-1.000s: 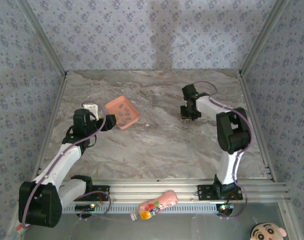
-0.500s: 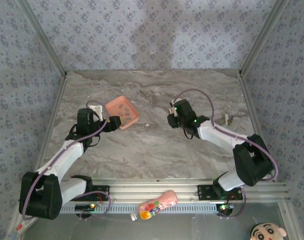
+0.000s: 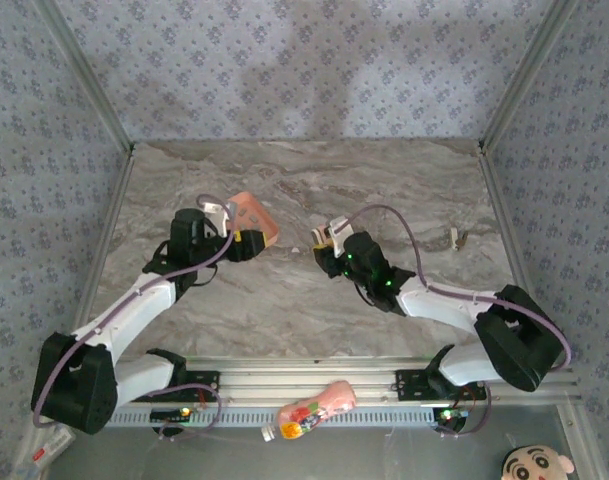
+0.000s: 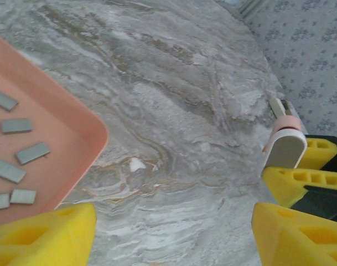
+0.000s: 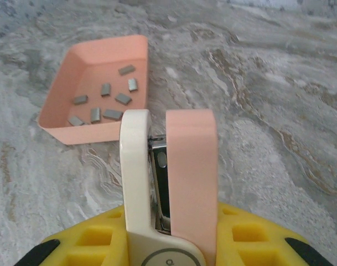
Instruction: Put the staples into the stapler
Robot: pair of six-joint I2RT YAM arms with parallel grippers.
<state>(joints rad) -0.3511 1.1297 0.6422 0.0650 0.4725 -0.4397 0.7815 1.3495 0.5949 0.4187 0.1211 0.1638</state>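
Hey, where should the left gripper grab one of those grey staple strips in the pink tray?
Probably pinch this staple strip across its narrow width, coming straight down: it lies flat and apart on the floor of the tray, whose raised walls would block a sideways approach.

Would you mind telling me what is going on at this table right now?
The right gripper holds a pale pink-and-white mini stapler, hinged open, over the marble-patterned table. The left gripper, open and empty, is poised beside a corner of a salmon-pink rectangular tray in which several short dark-grey metal staple strips lie loose. No strip is picked up yet, so loading is yet to begin.
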